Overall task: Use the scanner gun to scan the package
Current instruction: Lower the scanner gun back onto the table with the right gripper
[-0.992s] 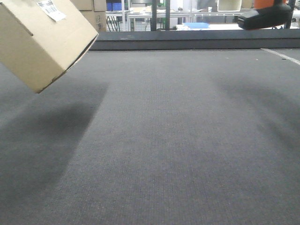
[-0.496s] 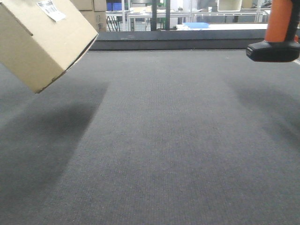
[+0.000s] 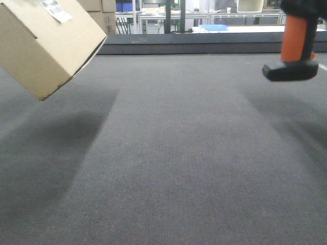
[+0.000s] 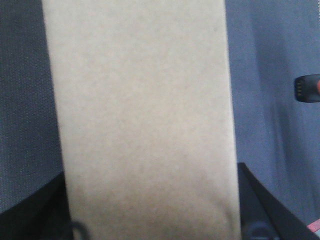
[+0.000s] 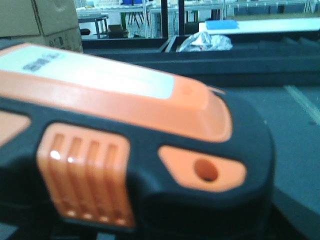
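Far left: package (image 3: 48, 46) held up off the surface (image 3: 179, 153), tilted with one corner lowest and a white label (image 3: 56, 10) on its upward face. Left end effector (image 4: 150, 220) is clamped on the package; its dark fingers (image 4: 35, 210) sit against both sides in the left wrist view. The surface is a dark grey woven mat, shadowed under the package.

Far right: scanner gun (image 3: 294, 51) aloft, orange handle roughly upright, black foot lowest, well apart from the package. Right end effector out of sight; cannot tell its grip.

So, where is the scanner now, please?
Front view, upper right: the scanner hangs above the mat, foot down, opposite the box at upper left.
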`<action>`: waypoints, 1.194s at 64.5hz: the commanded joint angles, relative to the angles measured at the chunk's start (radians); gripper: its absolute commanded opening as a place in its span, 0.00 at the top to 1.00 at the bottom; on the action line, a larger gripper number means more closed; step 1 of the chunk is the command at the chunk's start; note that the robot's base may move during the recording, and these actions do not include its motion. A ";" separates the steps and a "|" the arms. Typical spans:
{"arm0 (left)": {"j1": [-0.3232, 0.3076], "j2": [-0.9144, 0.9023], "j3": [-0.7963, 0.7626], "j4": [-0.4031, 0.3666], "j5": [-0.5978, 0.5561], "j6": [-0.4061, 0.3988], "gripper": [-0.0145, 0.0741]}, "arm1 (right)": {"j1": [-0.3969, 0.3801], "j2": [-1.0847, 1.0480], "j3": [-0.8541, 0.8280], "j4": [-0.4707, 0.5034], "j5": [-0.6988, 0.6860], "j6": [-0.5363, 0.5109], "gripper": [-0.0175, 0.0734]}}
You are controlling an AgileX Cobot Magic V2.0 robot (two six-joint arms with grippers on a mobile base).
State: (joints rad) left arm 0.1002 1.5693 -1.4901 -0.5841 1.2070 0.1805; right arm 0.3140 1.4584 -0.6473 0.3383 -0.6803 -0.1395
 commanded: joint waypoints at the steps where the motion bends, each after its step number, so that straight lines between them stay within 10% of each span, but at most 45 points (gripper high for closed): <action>1: -0.002 -0.010 -0.010 -0.021 -0.013 0.002 0.96 | -0.004 0.025 -0.008 -0.012 -0.094 0.036 0.99; 77: -0.002 -0.010 -0.010 -0.021 -0.014 0.002 0.96 | -0.004 0.124 -0.008 -0.012 -0.018 0.036 0.99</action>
State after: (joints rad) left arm 0.1002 1.5693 -1.4901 -0.5841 1.1960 0.1805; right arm 0.3140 1.5891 -0.6473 0.3383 -0.6593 -0.1056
